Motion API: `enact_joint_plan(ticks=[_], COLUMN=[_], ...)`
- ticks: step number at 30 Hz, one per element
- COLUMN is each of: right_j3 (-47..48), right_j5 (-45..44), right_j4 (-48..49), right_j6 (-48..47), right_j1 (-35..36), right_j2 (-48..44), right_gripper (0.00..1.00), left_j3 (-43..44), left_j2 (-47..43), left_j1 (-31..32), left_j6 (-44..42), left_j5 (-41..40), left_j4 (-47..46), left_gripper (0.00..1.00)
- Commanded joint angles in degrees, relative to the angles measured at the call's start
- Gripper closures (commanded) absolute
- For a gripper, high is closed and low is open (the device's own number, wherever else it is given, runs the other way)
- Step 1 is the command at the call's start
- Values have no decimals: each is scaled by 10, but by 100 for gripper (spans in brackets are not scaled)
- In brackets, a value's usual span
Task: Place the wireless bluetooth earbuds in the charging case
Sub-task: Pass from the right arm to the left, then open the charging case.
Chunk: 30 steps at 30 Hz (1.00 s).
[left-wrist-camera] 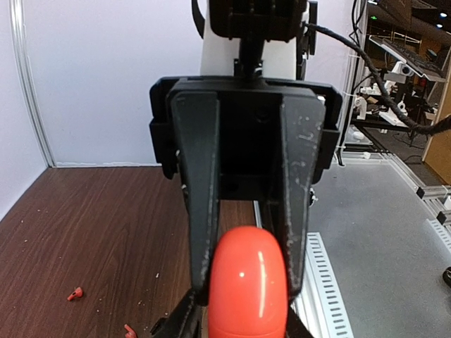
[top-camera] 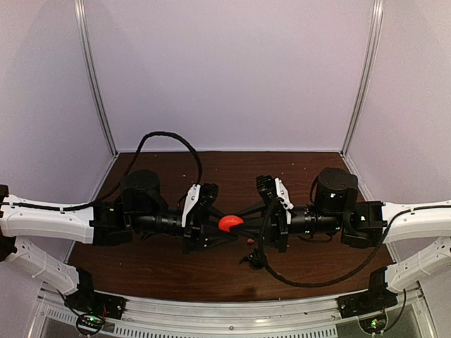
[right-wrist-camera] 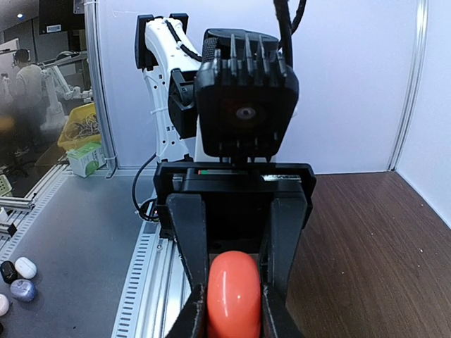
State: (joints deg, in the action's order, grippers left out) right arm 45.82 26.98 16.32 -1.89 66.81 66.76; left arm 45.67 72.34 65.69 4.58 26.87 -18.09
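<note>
A glossy red-orange charging case [top-camera: 230, 224] hangs above the middle of the brown table, closed as far as I can see. From the left, my left gripper [top-camera: 215, 225] is closing on it, and the case [left-wrist-camera: 248, 282] is between its fingers. My right gripper [top-camera: 246, 222] is shut on the same case [right-wrist-camera: 234, 296] from the opposite side. In the left wrist view, two tiny red earbuds lie on the wood, one [left-wrist-camera: 72, 293] further left and the other [left-wrist-camera: 129, 329] by the frame's bottom edge. No black earbuds show.
The slotted metal rail [right-wrist-camera: 144, 274] runs along the table's near edge. Beyond it on a grey floor lie several small rounded cases [right-wrist-camera: 17, 276] and a green box [right-wrist-camera: 86, 158]. A black cable [top-camera: 317, 280] loops under the right arm. White walls enclose the table.
</note>
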Motion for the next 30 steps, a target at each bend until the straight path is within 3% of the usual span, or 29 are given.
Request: enact_joint_plan(ticks=[1,3,10,16,22,30], right_j3=[9,9,8,9,10,13], right_j5=[-7,-7,-8,-8,-10,-26], right_j4=[14,13,12,14,10,7], right_j6=[-7,-7,-10,-10,-4,7], right_j1=[-3,-3,-3,-3,-9,-27], right_j2=[3,5,7,9,-5,-11], right_gripper=[89,89,89,89,64,58], left_j3=[18,19,26,24,4,-8], left_j2=[-3,-2,2,1,-5,-6], left_j1=[2,2,2,2,2,2], left_j6=[1,1,0,-3,-10,-25], left_j5=[-1,-2,-8,-5,13,34], left_j4=[-32,-31,-22,-25,-34,-45], left_gripper=[67,62,63,81,94,100])
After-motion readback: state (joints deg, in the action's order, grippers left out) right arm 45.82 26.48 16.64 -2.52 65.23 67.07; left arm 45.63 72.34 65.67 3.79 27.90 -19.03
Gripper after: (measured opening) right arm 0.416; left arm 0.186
